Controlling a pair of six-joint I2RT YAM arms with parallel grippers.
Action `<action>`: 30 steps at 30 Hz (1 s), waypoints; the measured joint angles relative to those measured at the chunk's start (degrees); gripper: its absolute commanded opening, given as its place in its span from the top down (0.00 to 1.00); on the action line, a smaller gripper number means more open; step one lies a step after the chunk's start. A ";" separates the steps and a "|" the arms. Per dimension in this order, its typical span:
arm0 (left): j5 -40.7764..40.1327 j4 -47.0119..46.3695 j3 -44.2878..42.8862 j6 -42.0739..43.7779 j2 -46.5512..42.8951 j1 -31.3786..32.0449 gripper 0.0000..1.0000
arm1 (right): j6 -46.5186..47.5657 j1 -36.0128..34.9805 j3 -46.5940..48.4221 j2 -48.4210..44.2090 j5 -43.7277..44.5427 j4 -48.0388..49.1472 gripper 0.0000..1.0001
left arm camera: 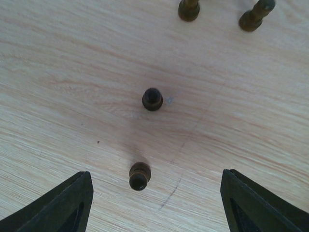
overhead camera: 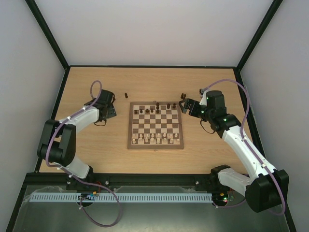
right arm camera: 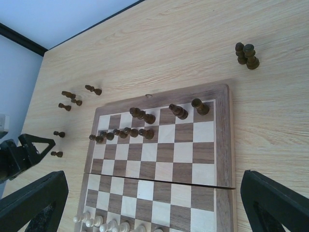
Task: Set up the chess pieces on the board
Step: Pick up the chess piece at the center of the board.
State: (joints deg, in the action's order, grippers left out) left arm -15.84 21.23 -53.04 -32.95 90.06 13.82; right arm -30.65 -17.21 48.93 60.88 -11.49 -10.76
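Four dark pieces stand ahead of the left tool, which is spread wide and empty: a near pawn just inside the tips, a far pawn beyond and two more farther off. I would centre on the near one and close low. Bare surface flanks both sides. The right tool, also spread, hangs over the board.

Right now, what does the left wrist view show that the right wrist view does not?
Only left wrist: a thin curved scratch in the light wooden table. Only right wrist: the checkered wooden chessboard, the pale cream pieces and the dark brown pieces standing on it. Both: loose dark brown wooden pawns on the table.
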 measured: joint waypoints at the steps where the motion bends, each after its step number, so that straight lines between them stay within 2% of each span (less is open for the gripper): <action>1: 0.15 -0.26 0.44 -0.11 0.24 0.00 0.28 | -0.02 0.00 0.02 0.00 -0.07 0.00 0.01; 9: 0.24 -1.57 2.34 -1.25 1.11 -0.04 0.54 | 0.00 0.00 0.00 0.31 -0.33 0.02 0.01; 23: 0.39 -3.04 2.86 -1.55 2.80 -0.66 0.63 | 0.00 0.00 0.00 0.35 -0.57 0.07 0.01; 26: 0.59 -3.43 2.86 -1.55 3.26 -0.72 0.68 | 0.00 0.00 0.00 0.35 -0.57 0.07 0.01; 30: 0.83 -3.85 2.86 -1.36 3.58 -0.74 0.80 | 0.00 0.00 0.00 0.35 -0.57 0.07 0.02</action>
State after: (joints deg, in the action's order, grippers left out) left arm -15.00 17.39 -50.17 -34.30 93.65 13.08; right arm -30.65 -17.21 48.93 61.23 -12.05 -10.70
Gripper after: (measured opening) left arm 0.268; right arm 0.986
